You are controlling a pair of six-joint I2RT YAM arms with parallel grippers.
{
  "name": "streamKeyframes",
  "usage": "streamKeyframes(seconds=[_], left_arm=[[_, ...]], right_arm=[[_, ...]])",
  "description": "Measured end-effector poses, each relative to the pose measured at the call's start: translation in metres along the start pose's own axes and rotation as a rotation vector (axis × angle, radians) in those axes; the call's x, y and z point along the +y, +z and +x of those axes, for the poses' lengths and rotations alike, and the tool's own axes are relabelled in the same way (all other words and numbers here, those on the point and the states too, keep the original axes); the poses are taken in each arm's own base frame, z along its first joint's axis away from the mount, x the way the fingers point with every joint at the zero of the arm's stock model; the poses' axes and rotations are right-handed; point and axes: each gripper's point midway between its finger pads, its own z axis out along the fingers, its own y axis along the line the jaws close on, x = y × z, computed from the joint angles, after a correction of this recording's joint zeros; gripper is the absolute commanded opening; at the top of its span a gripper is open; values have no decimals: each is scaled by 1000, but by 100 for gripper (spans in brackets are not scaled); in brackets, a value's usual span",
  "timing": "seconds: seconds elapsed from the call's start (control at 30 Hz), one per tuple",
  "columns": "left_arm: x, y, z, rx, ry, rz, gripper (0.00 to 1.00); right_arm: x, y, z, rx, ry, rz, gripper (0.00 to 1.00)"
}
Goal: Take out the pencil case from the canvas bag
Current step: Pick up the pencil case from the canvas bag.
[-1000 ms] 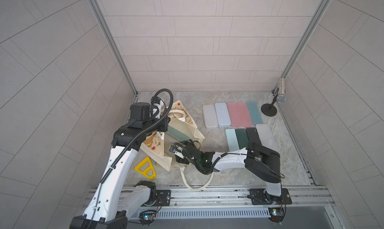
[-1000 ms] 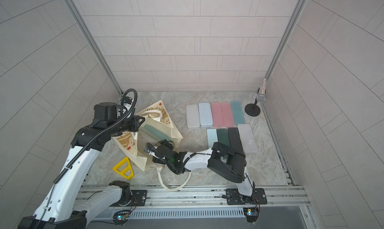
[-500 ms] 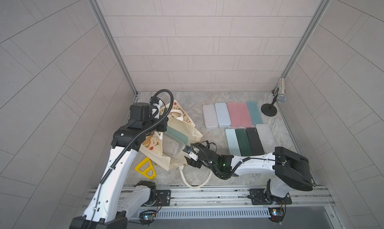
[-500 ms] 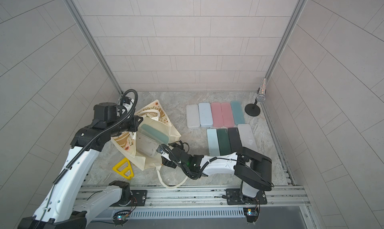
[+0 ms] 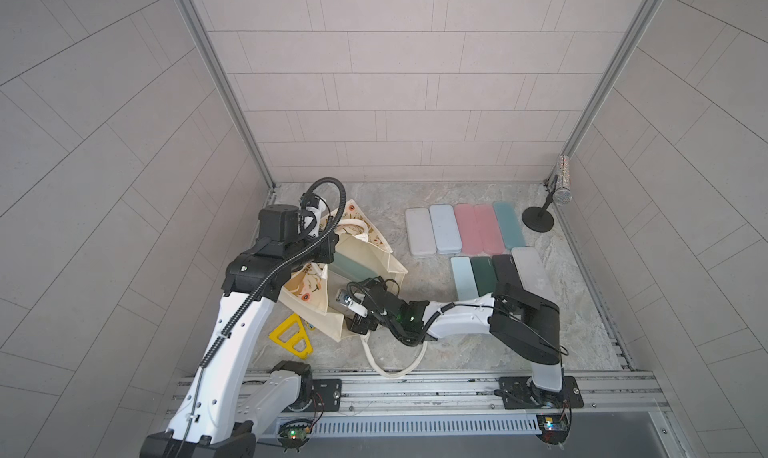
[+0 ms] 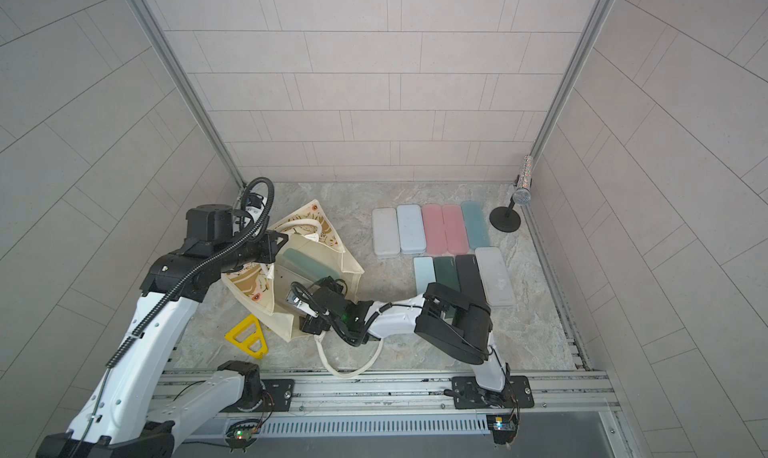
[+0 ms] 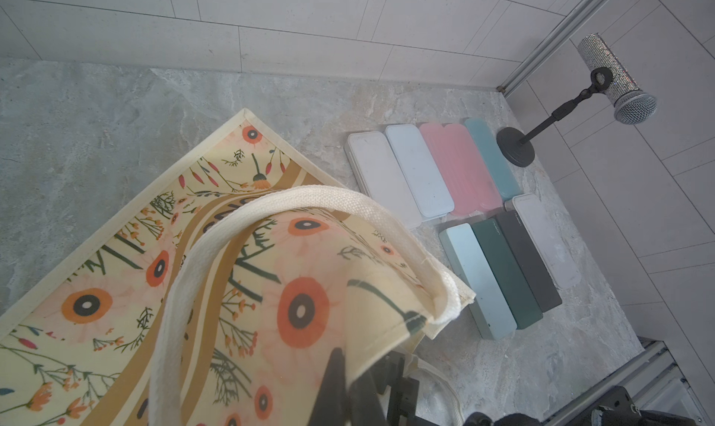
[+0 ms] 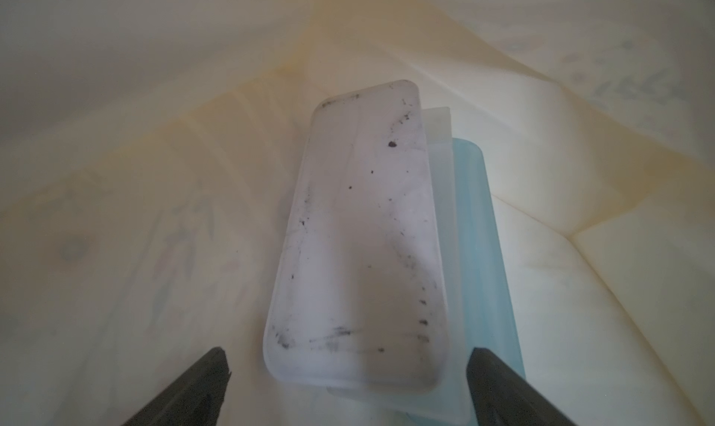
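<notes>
The canvas bag (image 5: 388, 264) (image 6: 345, 264) lies on its side, mouth toward the right arm. My left gripper (image 7: 346, 366) is shut on the bag's (image 7: 271, 288) rim fabric and holds that side up. My right gripper (image 8: 346, 352) (image 5: 348, 314) stands open at the bag's mouth, one finger on each side of the near end of a frosted white pencil case (image 8: 360, 230), not touching it. That case lies on a pale one and a light blue one (image 8: 476, 230). A teal case (image 5: 353, 264) shows inside the bag in both top views.
Two rows of pencil cases (image 5: 465, 231) (image 5: 494, 273) lie on the table to the right of the bag. A microphone on a stand (image 5: 540, 219) is in the back right corner. A yellow triangle (image 5: 291, 335) and the bag's loose rope handle (image 5: 395, 368) lie near the front rail.
The right gripper has come back left to the bag's mouth from a spot farther right, and its jaws have opened wider. The left gripper keeps its hold on the bag.
</notes>
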Motion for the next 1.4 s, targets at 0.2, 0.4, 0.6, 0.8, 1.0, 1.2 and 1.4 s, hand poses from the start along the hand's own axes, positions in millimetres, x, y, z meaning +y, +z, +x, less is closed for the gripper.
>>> streamKeyframes(seconds=[0.2, 0.4, 0.6, 0.8, 1.0, 1.2, 1.4], left_arm=[[0, 0, 1, 3, -1, 1, 0], [0, 0, 2, 8, -3, 2, 0], [-1, 0, 2, 8, -3, 4, 0], [-1, 0, 2, 8, -3, 4, 0], [-1, 0, 2, 8, -3, 5, 0], [-1, 0, 2, 8, -3, 6, 0], [-1, 0, 2, 8, -3, 6, 0]], right_arm=[[10, 27, 7, 47, -74, -27, 100], [7, 38, 18, 89, -104, 10, 99], [-3, 38, 22, 112, -113, 70, 88], [-3, 37, 23, 106, -107, 75, 81], [-2, 32, 25, 91, -92, 72, 79], [-3, 17, 28, 91, -70, 60, 79], [-6, 5, 27, 80, -60, 61, 78]])
